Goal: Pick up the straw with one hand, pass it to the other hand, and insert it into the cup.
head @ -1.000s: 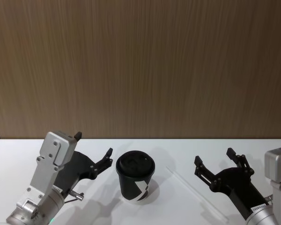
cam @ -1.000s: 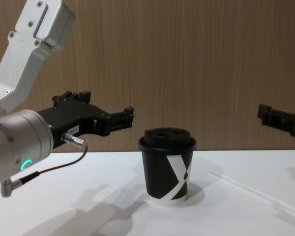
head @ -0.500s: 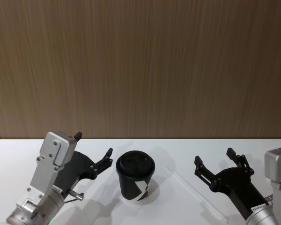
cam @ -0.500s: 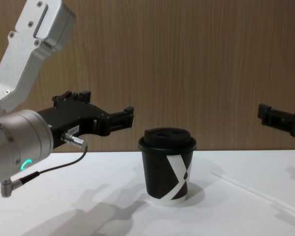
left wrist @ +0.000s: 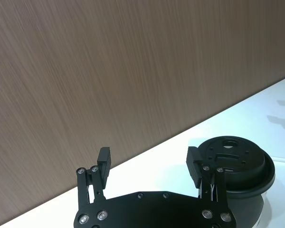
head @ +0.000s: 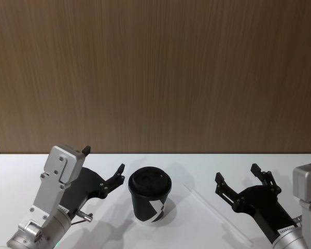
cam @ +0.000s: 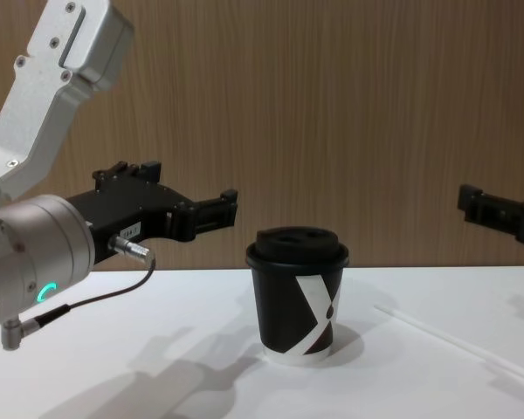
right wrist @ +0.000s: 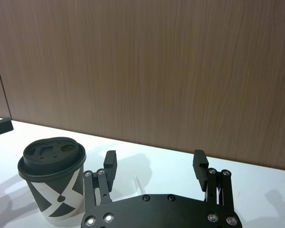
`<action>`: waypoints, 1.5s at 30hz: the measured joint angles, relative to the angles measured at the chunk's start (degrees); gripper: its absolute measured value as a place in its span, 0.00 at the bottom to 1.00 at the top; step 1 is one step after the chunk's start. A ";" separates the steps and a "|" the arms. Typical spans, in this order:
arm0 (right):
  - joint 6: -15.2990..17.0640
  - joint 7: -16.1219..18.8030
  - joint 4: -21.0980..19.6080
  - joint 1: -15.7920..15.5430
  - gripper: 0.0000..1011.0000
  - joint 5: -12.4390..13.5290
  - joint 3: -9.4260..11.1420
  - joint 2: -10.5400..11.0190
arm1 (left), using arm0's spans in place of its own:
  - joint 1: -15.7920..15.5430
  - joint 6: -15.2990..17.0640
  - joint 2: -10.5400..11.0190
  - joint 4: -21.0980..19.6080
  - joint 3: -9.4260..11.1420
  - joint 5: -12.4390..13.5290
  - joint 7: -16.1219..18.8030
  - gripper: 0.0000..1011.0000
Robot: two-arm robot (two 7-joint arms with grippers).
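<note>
- White and thin, the straw (head: 216,211) lay flat on the pale table (head: 20,171). It slanted from just right of the cup (head: 150,199) toward the robot's near right, with neither gripper touching it.
- The black cup stood upright with its lid on, between the two arms.
- The left gripper (head: 103,159) hung above the table just left of the cup, its fingers spread wide and gripping nothing. One fingertip was close to the lid's rim but apart from it.
- The right gripper (head: 237,174) hovered over the table just beside the straw, on its right, fingers likewise parted and empty.
- A wooden wall (head: 155,78) stood behind the table.
</note>
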 joint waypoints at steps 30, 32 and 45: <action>6.64 5.07 -1.15 1.65 0.99 -1.18 -0.19 5.13 | 0.00 0.00 0.00 0.00 0.00 0.00 0.00 0.99; 7.33 5.80 -1.09 1.87 0.99 -1.14 -0.08 5.78 | 0.00 0.00 0.00 0.00 0.00 0.00 0.00 0.99; 12.82 11.30 2.60 4.32 0.99 0.23 1.04 9.31 | 0.00 0.00 -0.01 0.00 0.00 0.00 0.00 0.99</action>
